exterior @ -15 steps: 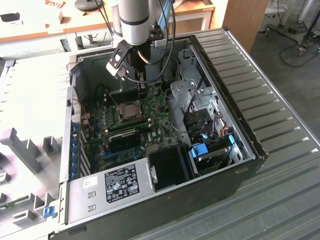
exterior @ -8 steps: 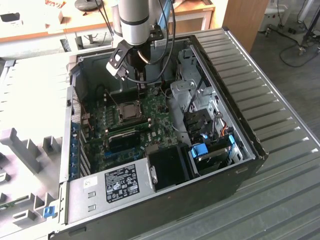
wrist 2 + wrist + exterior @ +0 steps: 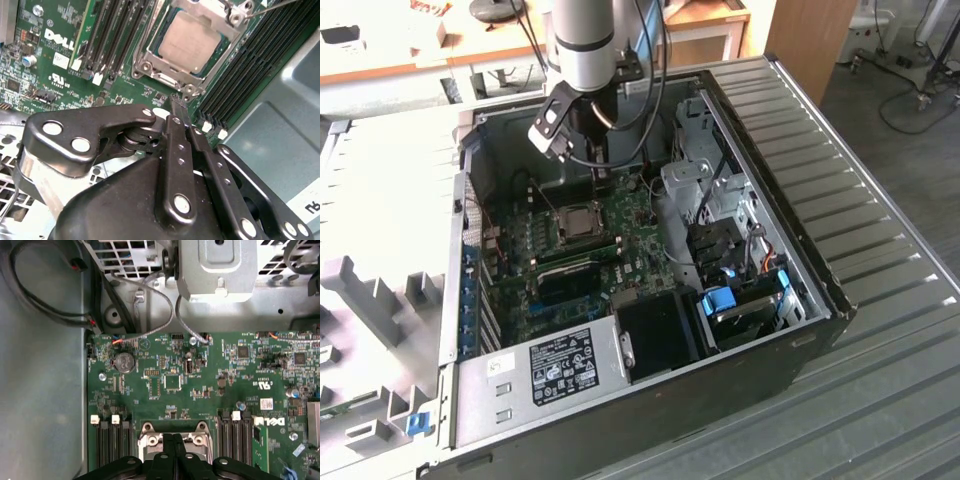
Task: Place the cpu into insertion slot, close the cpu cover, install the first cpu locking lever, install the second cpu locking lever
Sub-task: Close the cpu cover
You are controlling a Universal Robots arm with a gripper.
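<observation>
Tabletop: a grey ribbed tabletop (image 3: 890, 210) is seen, and an open computer case (image 3: 770, 370) is laid on it.
Board: a green board (image 3: 200, 400) is fixed flat inside the case, and a round coin battery (image 3: 123, 361) is set on it.
Arm: the arm is seen coming down into the case from above in the exterior view.
End effector: the end effector (image 3: 176, 102) is held just above the board, close beside one edge of the socket and not touching it. Its two black fingers (image 3: 175, 135) are pressed together, and nothing is held between them. It is also seen in the first wrist view (image 3: 174, 437) and the exterior view (image 3: 603, 175).
Cpu: the cpu (image 3: 192, 40) is laid flat in the insertion slot (image 3: 167, 81), with its grey top facing up.
Cpu cover: the cpu cover (image 3: 149, 50) is folded down around the cpu, and the grey top is seen through its window.
Lever: a thin metal lever (image 3: 265, 9) is seen sticking out past one corner of the cover.
Memory slots: long black memory slots (image 3: 120, 30) are lined up on both sides of the socket.
</observation>
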